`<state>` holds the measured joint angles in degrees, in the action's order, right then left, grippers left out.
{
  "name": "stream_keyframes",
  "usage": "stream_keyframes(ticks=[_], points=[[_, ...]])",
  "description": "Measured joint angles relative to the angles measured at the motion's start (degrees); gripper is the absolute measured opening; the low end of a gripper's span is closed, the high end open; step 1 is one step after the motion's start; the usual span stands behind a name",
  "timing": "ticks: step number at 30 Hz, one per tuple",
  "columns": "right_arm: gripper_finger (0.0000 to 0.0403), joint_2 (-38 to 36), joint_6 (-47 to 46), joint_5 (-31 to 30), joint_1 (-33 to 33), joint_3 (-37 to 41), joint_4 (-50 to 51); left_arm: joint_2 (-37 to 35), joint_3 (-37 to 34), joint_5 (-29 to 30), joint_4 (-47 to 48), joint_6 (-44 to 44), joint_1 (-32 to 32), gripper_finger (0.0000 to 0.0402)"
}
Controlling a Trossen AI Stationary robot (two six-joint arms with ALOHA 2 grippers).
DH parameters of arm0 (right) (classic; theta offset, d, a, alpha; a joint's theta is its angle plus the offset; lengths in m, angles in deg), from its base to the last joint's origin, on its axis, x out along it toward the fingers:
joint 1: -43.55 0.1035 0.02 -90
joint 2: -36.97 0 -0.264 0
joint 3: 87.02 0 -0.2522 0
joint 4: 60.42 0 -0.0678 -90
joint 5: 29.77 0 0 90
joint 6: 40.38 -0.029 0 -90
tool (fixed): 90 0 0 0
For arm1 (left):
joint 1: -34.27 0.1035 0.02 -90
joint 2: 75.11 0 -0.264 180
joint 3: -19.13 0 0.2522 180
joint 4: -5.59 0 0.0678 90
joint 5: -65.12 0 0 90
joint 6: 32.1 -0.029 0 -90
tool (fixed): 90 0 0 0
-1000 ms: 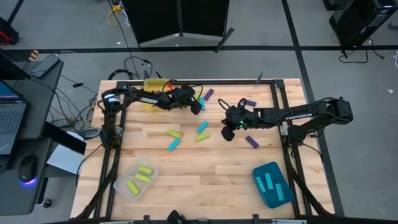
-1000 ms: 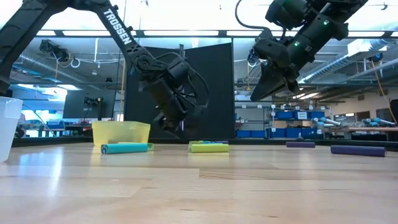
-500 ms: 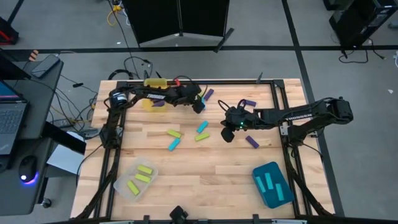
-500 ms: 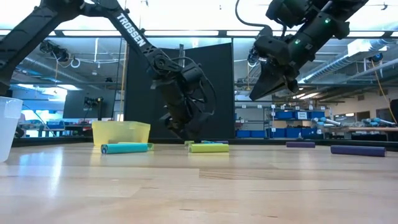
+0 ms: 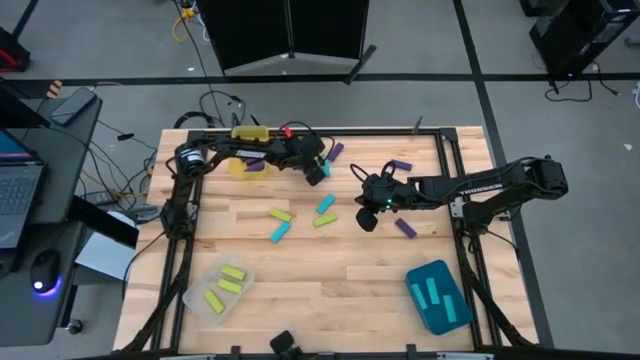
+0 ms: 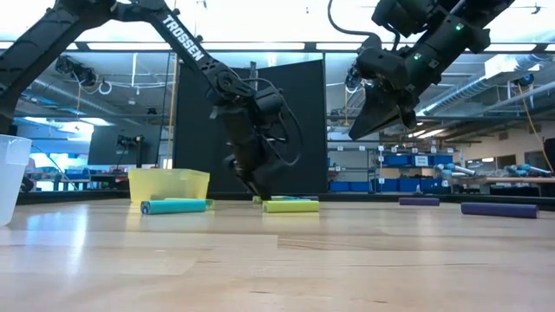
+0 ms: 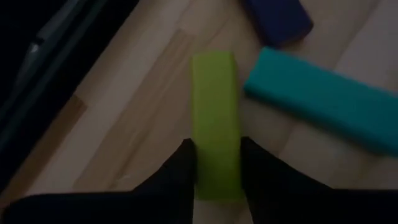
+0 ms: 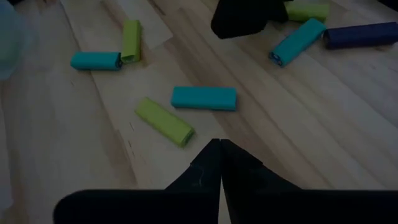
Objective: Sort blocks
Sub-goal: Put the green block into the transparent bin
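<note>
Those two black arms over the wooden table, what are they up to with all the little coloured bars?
They are sorting blocks by colour. The left gripper is down at the far side of the table, its fingers on either side of a yellow-green block lying beside a cyan block and a purple one. The right gripper hangs shut and empty above the middle of the table. A clear bin already holds yellow-green blocks and a teal bin cyan ones.

Two matte black jointed arms carry white "TROSSEN" lettering, looping black cables, and a small green light.
</note>
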<state>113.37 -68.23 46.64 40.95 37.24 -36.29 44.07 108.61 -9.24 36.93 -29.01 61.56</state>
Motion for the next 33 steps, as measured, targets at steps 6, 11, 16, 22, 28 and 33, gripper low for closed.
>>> stream_keyframes(ticks=[6,11,16,22,28,33], points=[[0.002,0.0,0.7,0.0,0.0,0.0,-0.1,-3.1,-0.7,4.0,4.3,-3.3,0.0,0.0101],[0.002,0.0,1.6,0.0,0.0,0.0,-0.5,-10.9,-1.4,4.3,7.5,-5.6,-1.6,0.0101],[0.002,0.3,3.5,0.0,0.0,0.0,-2.2,-21.8,-6.7,0.6,10.3,-6.0,-6.0,0.0101],[0.0015,0.3,5.9,0.0,0.0,0.0,-5.7,-38.5,-13.6,-2.7,17.6,-0.7,-15.4,0.0101],[0.0016,0.3,8.5,1.2,0.0,0.0,-9.0,-49.8,-15.1,-3.8,29.1,11.9,-29.3,0.0101],[0.0015,0.3,10.1,1.9,-1.0,0.0,-10.1,-53.6,-15.1,-4.2,37.2,27.3,-41.7,0.0101]])
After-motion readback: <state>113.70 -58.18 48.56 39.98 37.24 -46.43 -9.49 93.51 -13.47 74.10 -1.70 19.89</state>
